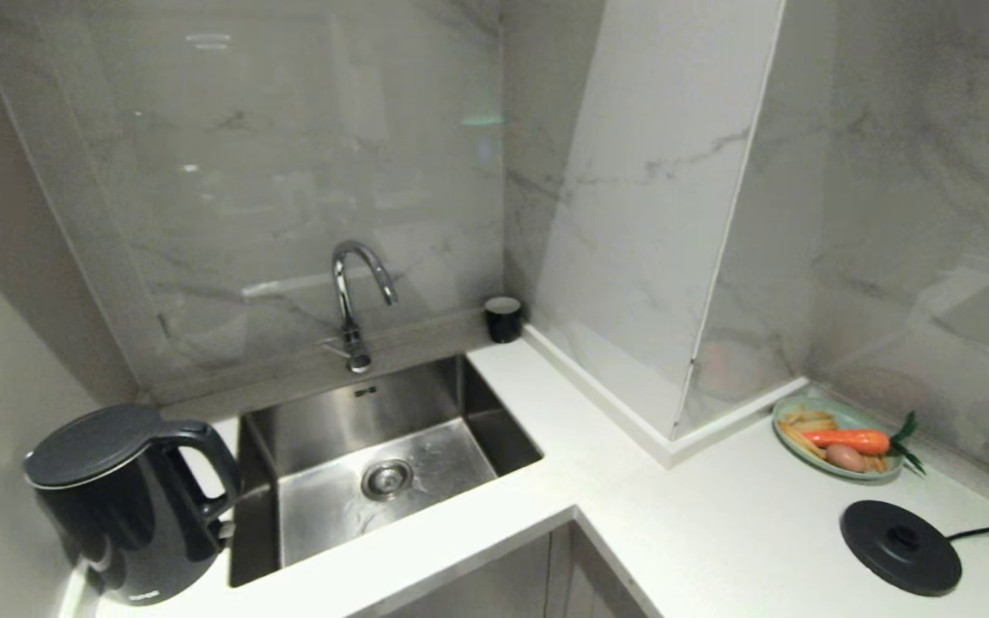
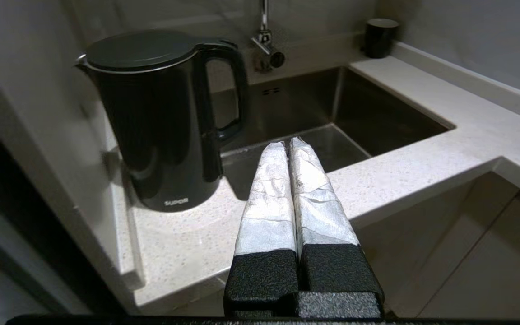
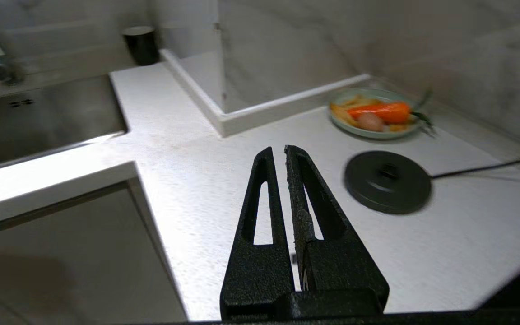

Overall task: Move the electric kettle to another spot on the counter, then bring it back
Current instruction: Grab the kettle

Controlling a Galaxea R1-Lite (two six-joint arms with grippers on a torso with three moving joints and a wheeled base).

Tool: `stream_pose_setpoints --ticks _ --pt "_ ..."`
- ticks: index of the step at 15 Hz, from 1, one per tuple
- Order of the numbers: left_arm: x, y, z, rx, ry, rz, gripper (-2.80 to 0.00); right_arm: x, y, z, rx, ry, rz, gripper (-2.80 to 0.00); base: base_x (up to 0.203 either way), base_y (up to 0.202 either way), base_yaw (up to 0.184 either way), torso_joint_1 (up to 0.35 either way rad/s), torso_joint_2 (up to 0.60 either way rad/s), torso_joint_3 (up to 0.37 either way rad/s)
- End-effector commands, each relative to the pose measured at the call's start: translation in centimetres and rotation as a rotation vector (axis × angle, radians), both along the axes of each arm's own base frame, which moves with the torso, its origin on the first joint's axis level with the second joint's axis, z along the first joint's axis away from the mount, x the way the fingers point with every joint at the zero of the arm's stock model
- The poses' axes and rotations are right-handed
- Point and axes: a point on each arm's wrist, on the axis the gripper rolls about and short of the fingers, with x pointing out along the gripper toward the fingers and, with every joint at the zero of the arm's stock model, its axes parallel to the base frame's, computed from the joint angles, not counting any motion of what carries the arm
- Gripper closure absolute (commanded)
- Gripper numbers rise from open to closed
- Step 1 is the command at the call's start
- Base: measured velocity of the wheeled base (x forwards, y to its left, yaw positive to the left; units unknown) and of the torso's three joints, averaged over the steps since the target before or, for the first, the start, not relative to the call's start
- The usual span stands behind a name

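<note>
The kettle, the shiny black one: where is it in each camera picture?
Head view: the electric kettle stands at the lower left, on the counter left of the sink.
Left wrist view: it fills the upper left, beyond the shut left gripper.
Right wrist view: not in it.
Shared landmark: the small black cup in the corner.

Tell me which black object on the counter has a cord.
The flat round base disc, near the plate; the kettle and the small cup show none.
</note>
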Motion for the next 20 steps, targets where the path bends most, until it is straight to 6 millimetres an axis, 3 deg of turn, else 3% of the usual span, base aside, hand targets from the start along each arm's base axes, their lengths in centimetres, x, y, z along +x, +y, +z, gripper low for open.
stream_pose_setpoints --ticks 1,6,10,12,15,17,20 --pt "0.0 0.0 0.0 -0.001 0.002 0.000 0.00 0.0 0.0 0.0 0.000 0.001 0.000 0.00 0.002 -0.001 0.081 0.002 0.00 0.002" --pt "-0.1 0.0 0.3 -0.007 -0.009 0.008 0.00 0.0 0.0 0.0 0.000 0.001 0.000 0.00 0.000 0.000 0.000 0.000 0.00 0.000" --pt "-0.4 0.0 5.0 -0.070 -0.025 -0.002 0.00 0.0 0.0 0.0 0.000 0.001 0.000 0.00 0.000 0.000 0.000 0.000 0.00 0.000" --pt "2.1 -0.1 7.3 -0.103 0.113 -0.035 0.00 0.0 0.0 0.0 -0.001 0.001 0.000 0.00 0.000 0.000 0.000 0.000 0.00 0.000" --pt "7.3 -0.2 9.1 -0.137 0.295 -0.080 0.00 0.0 0.0 0.0 0.000 0.001 0.000 0.00 0.000 0.000 0.000 0.000 0.00 0.000" --pt "11.2 -0.3 9.2 -0.154 0.393 -0.086 0.00 0.0 0.0 0.0 0.000 0.001 0.000 0.00 0.000 0.000 0.000 0.000 0.00 0.000" --pt "16.3 -0.7 7.9 -0.148 0.510 -0.044 0.00 0.0 0.0 0.0 0.000 0.001 0.000 0.00 0.000 0.000 0.000 0.000 0.00 0.000"
